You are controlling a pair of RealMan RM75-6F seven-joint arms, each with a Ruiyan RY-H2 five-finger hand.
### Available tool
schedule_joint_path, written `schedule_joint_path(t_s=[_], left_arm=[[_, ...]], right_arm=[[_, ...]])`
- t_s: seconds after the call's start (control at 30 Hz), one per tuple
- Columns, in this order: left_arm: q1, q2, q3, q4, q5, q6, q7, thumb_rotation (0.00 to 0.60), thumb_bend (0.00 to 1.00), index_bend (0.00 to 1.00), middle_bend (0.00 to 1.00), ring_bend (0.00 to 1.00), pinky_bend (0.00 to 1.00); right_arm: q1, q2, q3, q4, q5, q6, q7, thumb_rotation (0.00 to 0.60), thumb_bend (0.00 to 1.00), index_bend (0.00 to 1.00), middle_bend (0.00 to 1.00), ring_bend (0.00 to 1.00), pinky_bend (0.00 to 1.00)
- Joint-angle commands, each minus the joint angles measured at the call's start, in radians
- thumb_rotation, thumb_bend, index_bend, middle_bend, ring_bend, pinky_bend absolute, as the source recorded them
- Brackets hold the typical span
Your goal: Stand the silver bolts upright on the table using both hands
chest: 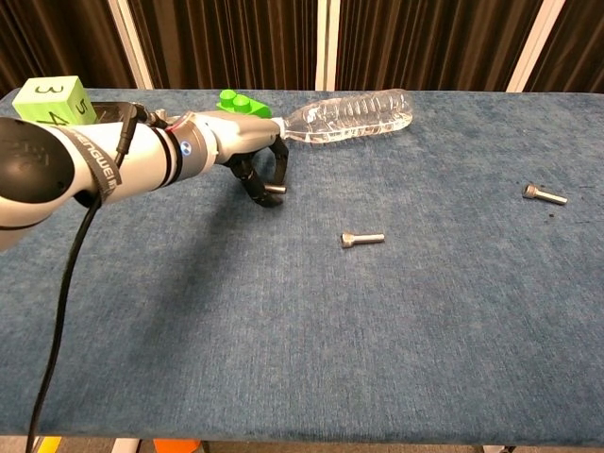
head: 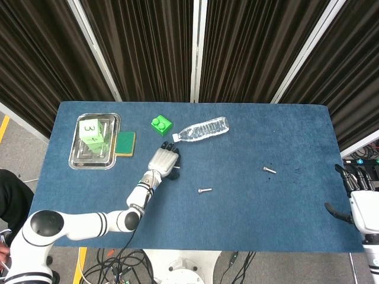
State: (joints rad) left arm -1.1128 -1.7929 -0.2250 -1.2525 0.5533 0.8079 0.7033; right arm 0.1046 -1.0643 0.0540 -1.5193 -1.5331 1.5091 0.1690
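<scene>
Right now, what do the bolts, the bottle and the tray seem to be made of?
Bolts: likely steel, silver with a dull shine. Water bottle: clear ribbed plastic, see-through. Tray: probably stainless steel, its rim is reflective.

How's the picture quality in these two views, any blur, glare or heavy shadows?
Head view: sharp and evenly lit, with only a faint shadow under the left hand. Chest view: the near forearm looms large and slightly soft; the water bottle shows bright highlights, and the bolts stay crisp.
</scene>
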Motion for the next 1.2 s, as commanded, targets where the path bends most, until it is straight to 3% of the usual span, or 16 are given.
schedule_joint_path(t_s=[0.03, 0.2, 0.6, 0.87, 1.2], left_arm=[[-0.003, 0.005, 0.003, -0.014, 0.000, 0.002, -0.006, 0.467, 0.29, 0.47, 0.17, 0.04, 0.00], [-0.008, -0.012, 0.007, 0.009, 0.003, 0.013, -0.016, 0.476, 0.30, 0.48, 0.17, 0.04, 0.00], [-0.002, -0.036, 0.018, 0.053, 0.027, 0.016, -0.044, 0.580, 0.34, 0.52, 0.17, 0.04, 0.00], [0.000, -0.042, 0.013, 0.056, 0.037, 0.016, -0.059, 0.582, 0.37, 0.53, 0.18, 0.04, 0.00], [0.033, 0.023, -0.027, -0.029, 0.079, 0.021, -0.152, 0.581, 0.38, 0.53, 0.18, 0.04, 0.00]], right_arm=[[-0.002, -0.002, 0.001, 0.002, 0.000, 0.001, 0.001, 0.600, 0.10, 0.06, 0.17, 0.00, 0.00], [-0.004, -0.003, 0.002, 0.005, 0.000, -0.001, 0.004, 0.600, 0.10, 0.06, 0.18, 0.00, 0.00], [-0.005, -0.006, 0.007, 0.010, 0.004, -0.008, 0.011, 0.600, 0.10, 0.07, 0.18, 0.00, 0.00], [-0.009, -0.005, 0.009, 0.011, 0.005, -0.005, 0.014, 0.600, 0.10, 0.07, 0.18, 0.00, 0.00], [-0.009, -0.007, 0.013, 0.009, 0.002, -0.003, 0.014, 0.600, 0.10, 0.07, 0.18, 0.00, 0.00]])
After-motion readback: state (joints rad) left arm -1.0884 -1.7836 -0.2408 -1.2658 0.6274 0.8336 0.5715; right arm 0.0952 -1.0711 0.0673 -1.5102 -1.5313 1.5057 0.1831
